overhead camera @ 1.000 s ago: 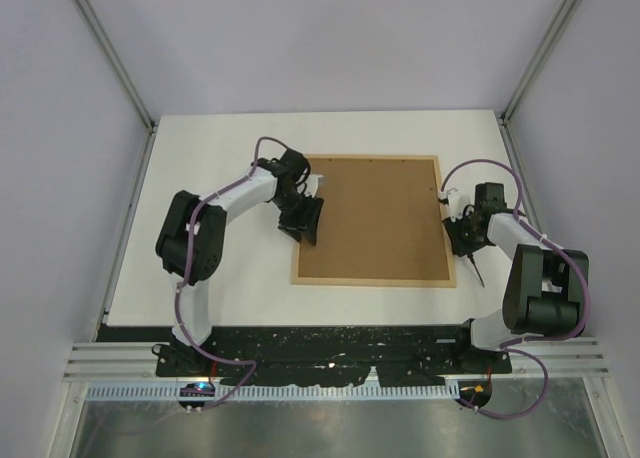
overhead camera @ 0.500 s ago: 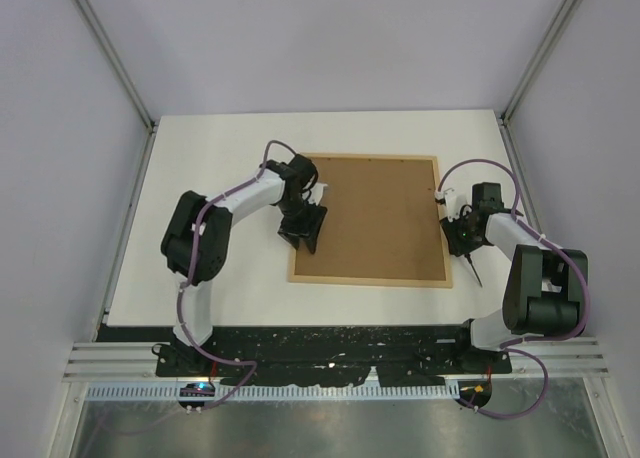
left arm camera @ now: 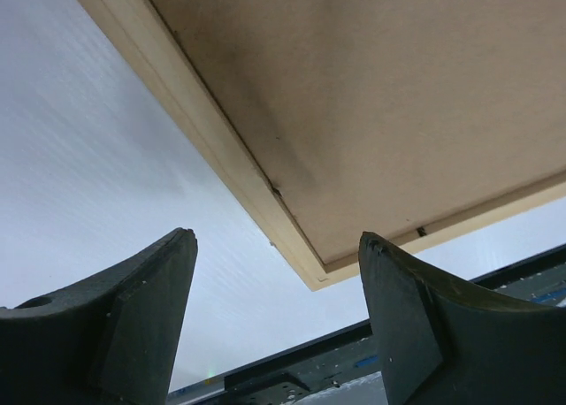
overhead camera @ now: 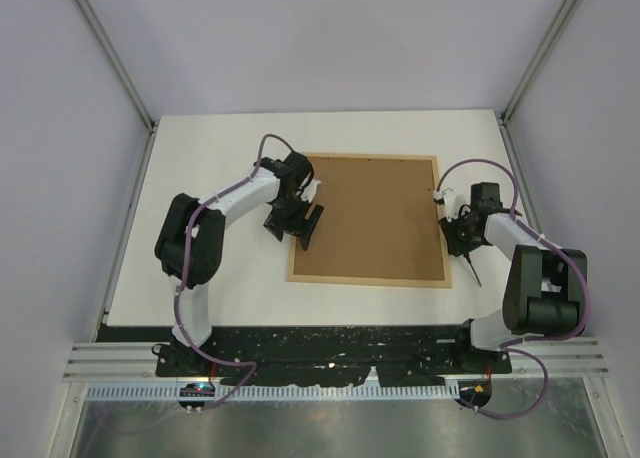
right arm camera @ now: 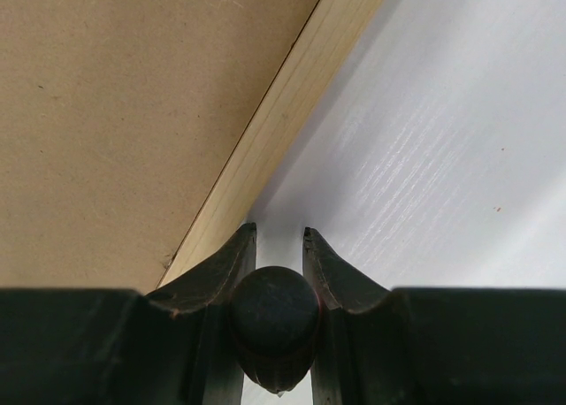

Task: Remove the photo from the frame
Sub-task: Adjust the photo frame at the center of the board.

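Frame (overhead camera: 370, 218) shows matte brown fibreboard back edged with pale wood strips.

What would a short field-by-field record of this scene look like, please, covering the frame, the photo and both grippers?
frame: lies flat on the white table, brown back facing up
photo: not visible, presumably under the backing
left gripper: open, empty, at the frame's left edge
right gripper: shut on a screwdriver, just off the frame's right edge
task status: backing in place, photo not yet out
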{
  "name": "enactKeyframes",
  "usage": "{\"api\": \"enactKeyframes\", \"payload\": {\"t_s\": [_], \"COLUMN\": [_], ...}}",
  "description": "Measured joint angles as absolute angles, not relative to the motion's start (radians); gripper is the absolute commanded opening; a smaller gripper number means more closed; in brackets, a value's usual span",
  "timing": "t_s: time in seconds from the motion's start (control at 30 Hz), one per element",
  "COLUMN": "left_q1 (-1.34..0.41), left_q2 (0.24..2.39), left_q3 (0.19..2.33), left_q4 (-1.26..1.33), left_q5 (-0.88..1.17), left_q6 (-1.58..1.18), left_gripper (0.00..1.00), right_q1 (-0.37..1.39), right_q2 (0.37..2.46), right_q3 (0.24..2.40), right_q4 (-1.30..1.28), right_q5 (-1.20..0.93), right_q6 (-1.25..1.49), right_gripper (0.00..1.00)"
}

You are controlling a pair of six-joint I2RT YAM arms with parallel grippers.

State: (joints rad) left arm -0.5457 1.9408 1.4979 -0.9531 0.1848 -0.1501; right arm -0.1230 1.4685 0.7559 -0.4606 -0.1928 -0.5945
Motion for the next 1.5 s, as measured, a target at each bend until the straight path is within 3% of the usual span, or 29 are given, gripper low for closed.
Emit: {"api": "enactKeyframes", "payload": {"t_s": [0.2, 0.9, 1.2, 1.33, 1.5], "left_q1": [-0.546, -0.543, -0.519, -0.504, -0.466], "left_q2": [2.001, 2.083, 2.083, 2.083, 2.082], "left_q3": [1.488, 1.549, 1.55, 1.55, 1.544], "left_q4": [-0.967, -0.979, -0.983, -0.984, -0.968], "left_q5": [0.123, 0.143, 0.152, 0.167, 0.207], "left_q6": [-0.154, -0.179, -0.184, -0.206, -0.242], "left_gripper": [0.74, 0.47, 0.24, 0.01, 0.0], "right_q1": [-0.12, -0.11, -0.11, -0.105, -0.099], "right_q2": [1.465, 1.452, 1.451, 1.449, 1.446], "right_q3": [0.752, 0.741, 0.74, 0.74, 0.736], "right_q4": [-0.457, -0.457, -0.458, -0.461, -0.467], "right_q5": [-0.194, -0.205, -0.207, -0.208, -0.221], "right_q6": [-0.595, -0.595, -0.595, -0.595, -0.595], "right_gripper": [0.08, 0.08, 0.08, 0.08, 0.08]}}
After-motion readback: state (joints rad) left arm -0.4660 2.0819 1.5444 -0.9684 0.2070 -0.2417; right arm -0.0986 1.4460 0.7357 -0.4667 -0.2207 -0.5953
